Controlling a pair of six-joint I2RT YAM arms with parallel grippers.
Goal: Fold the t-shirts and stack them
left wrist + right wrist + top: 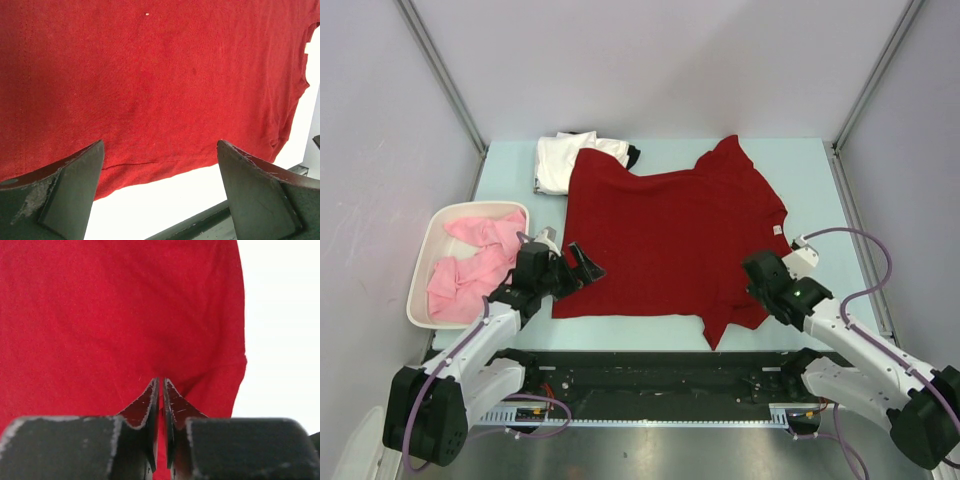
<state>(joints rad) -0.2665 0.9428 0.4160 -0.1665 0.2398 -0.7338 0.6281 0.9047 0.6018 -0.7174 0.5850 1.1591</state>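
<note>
My right fingers [155, 405] are nearly closed above the dark red t-shirt [670, 235], with no cloth caught between the two tips. They are over the near right part of the shirt, close to the near sleeve, and the cloth bunches a little there. In the right wrist view red fabric fills almost everything ahead of the tips, with pale bench showing only along the right side.

My left fingers [583, 264] are released and spread wide at the shirt's near left corner. In the left wrist view the shirt's near side edge runs across the gap between them, with bare bench on the near side of it. I cannot tell whether either tip touches the cloth.

The shirt lies spread out and mostly flat in the middle of the bench [810, 170]. It is turned sideways, with its hem to the left, its collar and a small white label to the right, one sleeve pointing away from me and the other toward me.

A folded white t-shirt [555, 160] lies at the red shirt's far left corner, and the red cloth overlaps its near right edge. A bit of a black t-shirt [633, 155] peeks out just beyond that same corner, touching the white one. Left of the red shirt stands a white basket [418, 290] at the bench's left edge, with a crumpled pink t-shirt [470, 265] inside it.
</note>
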